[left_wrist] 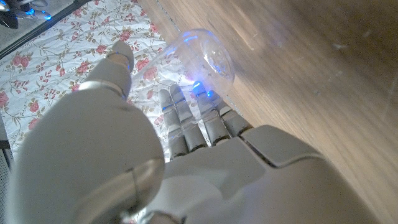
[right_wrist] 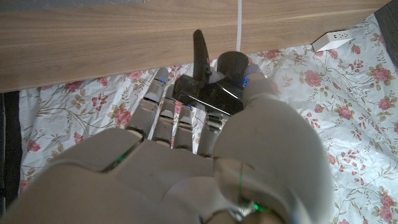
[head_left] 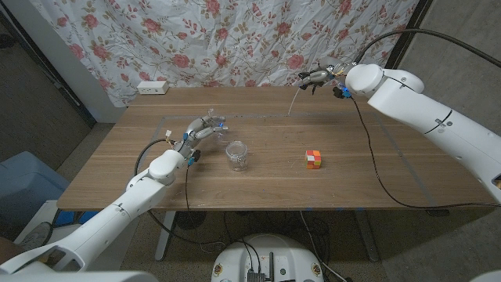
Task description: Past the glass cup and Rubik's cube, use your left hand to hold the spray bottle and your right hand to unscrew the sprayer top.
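Wooden bench (head_left: 266,168), seen from above, with a flowered curtain (head_left: 235,39) hung behind its far edge. Near the far-left part of the bench, the clear spray bottle (head_left: 210,119) is gripped by the left hand (head_left: 205,130), whose fingers (left_wrist: 186,121) are wrapped around its body; the bottle's mouth appears bare. Above the far-right corner, the right hand (head_left: 319,77) is raised clear of the bench and closed on the black sprayer top (right_wrist: 208,84), from which a thin white dip tube (head_left: 293,102) hangs free. A glass cup (head_left: 237,155) stands near the bench's middle, and a Rubik's cube (head_left: 314,159) lies to its right, both untouched. The unscrewing is judged complete, the top being lifted well apart from the bottle; only setting the parts down can remain.
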